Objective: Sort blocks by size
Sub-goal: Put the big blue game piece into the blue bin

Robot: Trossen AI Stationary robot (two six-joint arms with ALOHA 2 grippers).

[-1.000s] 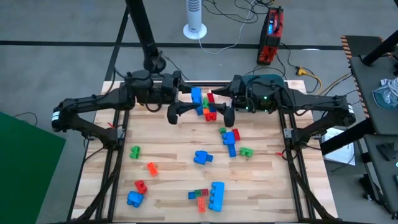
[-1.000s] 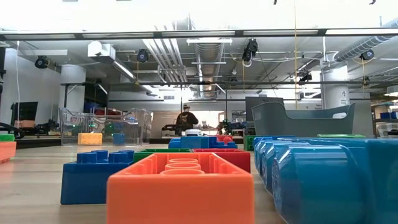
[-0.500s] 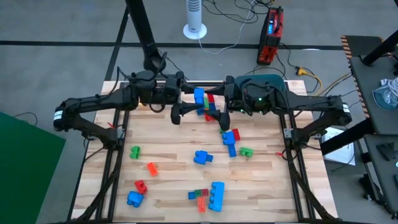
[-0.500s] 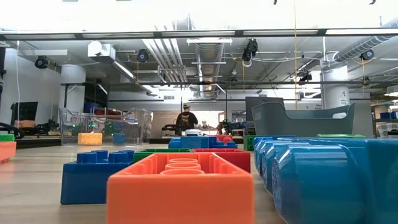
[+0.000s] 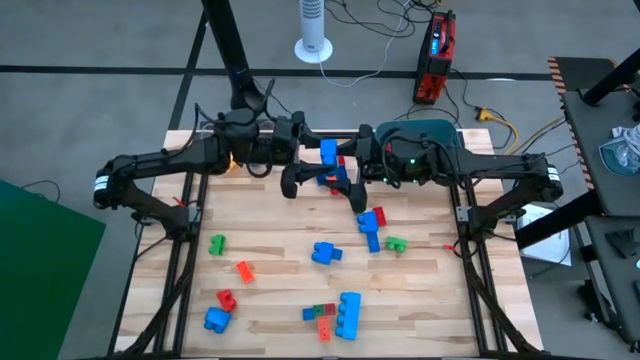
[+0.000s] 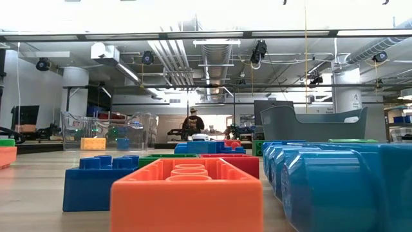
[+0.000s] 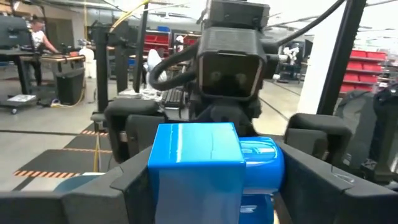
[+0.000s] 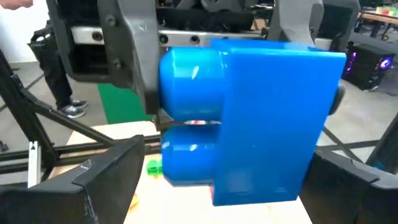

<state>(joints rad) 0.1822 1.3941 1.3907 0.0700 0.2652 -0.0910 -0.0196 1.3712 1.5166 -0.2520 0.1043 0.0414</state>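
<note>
Left tool [image 5: 318, 178] and right tool [image 5: 340, 181] meet nose to nose at upper centre of the high view, a chunky blue block [image 5: 328, 153] between them. The left tool's jaws have closed on it.

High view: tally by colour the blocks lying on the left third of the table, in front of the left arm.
Green block: 1
Orange block: 1
Red block: 1
Blue block: 1
Total: 4
Not counted: the held blue brick in the left gripper, farther back.
</note>
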